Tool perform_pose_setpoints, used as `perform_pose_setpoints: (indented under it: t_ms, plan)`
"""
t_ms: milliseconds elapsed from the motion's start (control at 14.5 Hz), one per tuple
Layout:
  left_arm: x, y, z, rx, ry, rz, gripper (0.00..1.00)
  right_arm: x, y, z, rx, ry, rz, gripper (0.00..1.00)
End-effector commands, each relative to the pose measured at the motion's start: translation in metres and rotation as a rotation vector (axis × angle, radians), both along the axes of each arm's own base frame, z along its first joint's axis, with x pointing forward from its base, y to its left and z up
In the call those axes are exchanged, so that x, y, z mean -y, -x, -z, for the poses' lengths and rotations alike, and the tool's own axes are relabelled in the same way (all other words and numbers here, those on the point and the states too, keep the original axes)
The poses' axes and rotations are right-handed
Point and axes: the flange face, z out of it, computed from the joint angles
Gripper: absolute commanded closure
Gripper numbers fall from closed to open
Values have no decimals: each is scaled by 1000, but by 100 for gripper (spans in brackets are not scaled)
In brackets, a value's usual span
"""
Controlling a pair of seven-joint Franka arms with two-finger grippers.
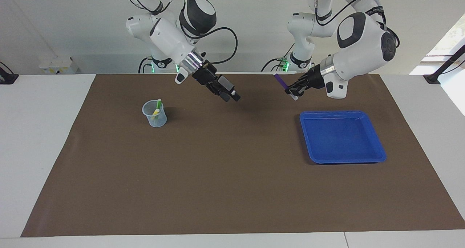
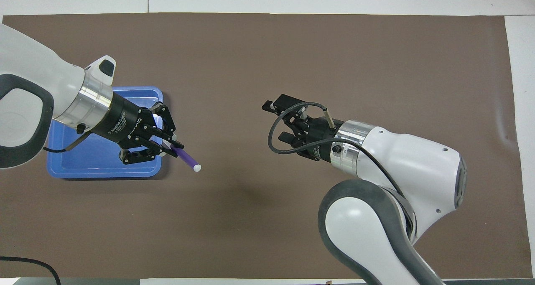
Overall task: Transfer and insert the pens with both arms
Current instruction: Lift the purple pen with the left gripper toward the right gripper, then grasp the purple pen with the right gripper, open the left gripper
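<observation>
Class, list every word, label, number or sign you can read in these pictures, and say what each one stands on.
Nothing here can be read for certain.
Pale print on the black body of the left tool: too blurred to read.
Pale print on the black strap round the left arm's cable: too small to read.
No print shows on the blue tray, the cup or the purple pen.

2 pens [image 1: 157, 108] in cup [image 1: 154, 114], tray [image 1: 377, 155] toward left arm's end.
</observation>
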Motion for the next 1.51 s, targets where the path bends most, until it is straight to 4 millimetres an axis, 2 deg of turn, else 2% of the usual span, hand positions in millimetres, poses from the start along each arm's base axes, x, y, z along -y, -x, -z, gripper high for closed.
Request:
perform_pose_setpoints:
  t_ms: [0, 138, 413, 757, 826, 963, 1170, 1445]
  plan:
    - [31, 25, 6, -43, 5, -124, 100, -18, 12, -7, -17, -30, -10, 0]
    - [44, 36, 13, -70, 22, -179, 100, -26, 22, -15, -7, -32, -35, 0]
    - [71, 43, 11, -98, 21, -281, 100, -25, 34, -30, -59, -31, -162, 0]
    - [72, 42, 11, -121, 36, -334, 100, -28, 45, -36, -49, 33, -249, 0]
    - [71, 42, 10, -121, 38, -342, 100, -28, 45, -35, -41, 50, -256, 4]
    - [72, 42, 8, -128, 47, -353, 100, -28, 45, -35, -33, 64, -263, 19]
    - [71, 41, 7, -124, 49, -364, 100, -29, 45, -35, -35, 65, -263, 27]
    - [71, 41, 10, -123, 48, -377, 100, -29, 45, -35, -33, 65, -263, 59]
